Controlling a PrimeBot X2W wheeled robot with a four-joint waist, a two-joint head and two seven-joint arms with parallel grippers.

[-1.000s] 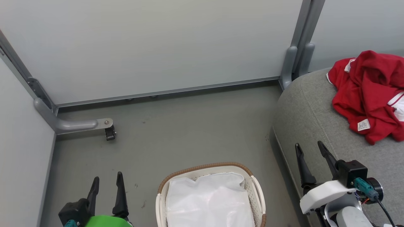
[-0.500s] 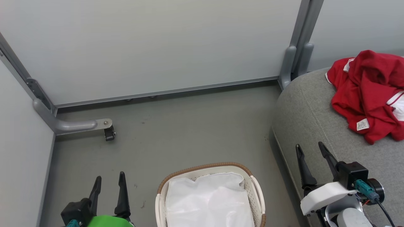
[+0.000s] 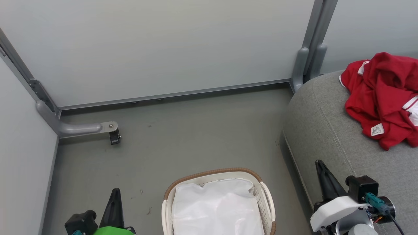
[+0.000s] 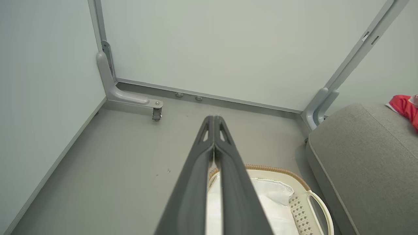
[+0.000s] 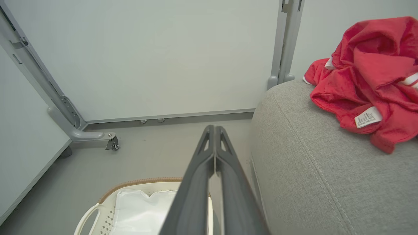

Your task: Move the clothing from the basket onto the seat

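Note:
The red clothing (image 3: 382,98) with white trim and a small label lies bunched on the grey seat (image 3: 329,130) at the right; it also shows in the right wrist view as the clothing (image 5: 369,78) on the seat (image 5: 310,169), and in the left wrist view as a corner of clothing (image 4: 403,106). The white basket (image 3: 266,195) with a brown rim sits on the floor at bottom centre, holding a white sheet (image 3: 215,209). My left gripper (image 3: 114,192) is shut and empty, left of the basket. My right gripper (image 3: 319,163) is shut and empty, over the seat's near edge.
Pale partition walls close the space at the back and left. A grey metal foot with a caster (image 3: 114,137) juts out on the floor at the left. A grey post (image 3: 307,62) stands by the seat's far corner. Grey floor (image 3: 196,137) lies between walls and basket.
Both grippers have gone from open to shut, with nothing between their fingers. They sit slightly lower in the head view. Clothing and basket have not moved.

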